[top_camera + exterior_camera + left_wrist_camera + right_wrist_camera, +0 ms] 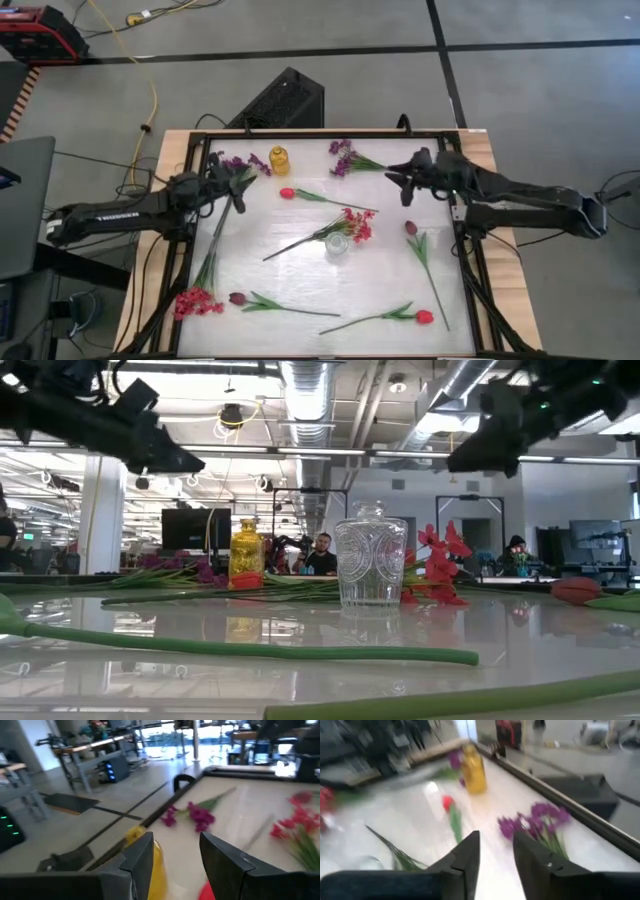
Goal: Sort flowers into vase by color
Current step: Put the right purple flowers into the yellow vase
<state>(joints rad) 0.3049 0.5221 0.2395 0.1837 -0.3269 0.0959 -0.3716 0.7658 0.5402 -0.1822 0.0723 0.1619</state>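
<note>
Right claw (pixel 404 183) sits upper right of the high view, above the bench (pixel 300 300); fingers parted a little, nothing between them. Its wrist view shows the gap open over a purple spray (pixel 535 822) just ahead. Same spray lies at upper centre of the high view, just left of that claw.

Left claw (pixel 236 176) sits upper left of the high view, fingers apart by a moderate gap, nothing visibly gripped. It hangs over a second purple spray (pixel 236 165).

Yellow vase (pixel 279 159) stands just right of the left claw. Clear glass vase (pixel 338 243) stands near the middle; red cluster (pixel 355 225) lies against it.

Red tulip (pixel 288 193) lies between the two vases. Maroon tulip (pixel 411 228) lies at right, below the right claw. Along the lower edge: another red cluster (pixel 196 301) at left, a maroon tulip (pixel 238 298) beside it, a red tulip (pixel 424 317) at lower right.
</note>
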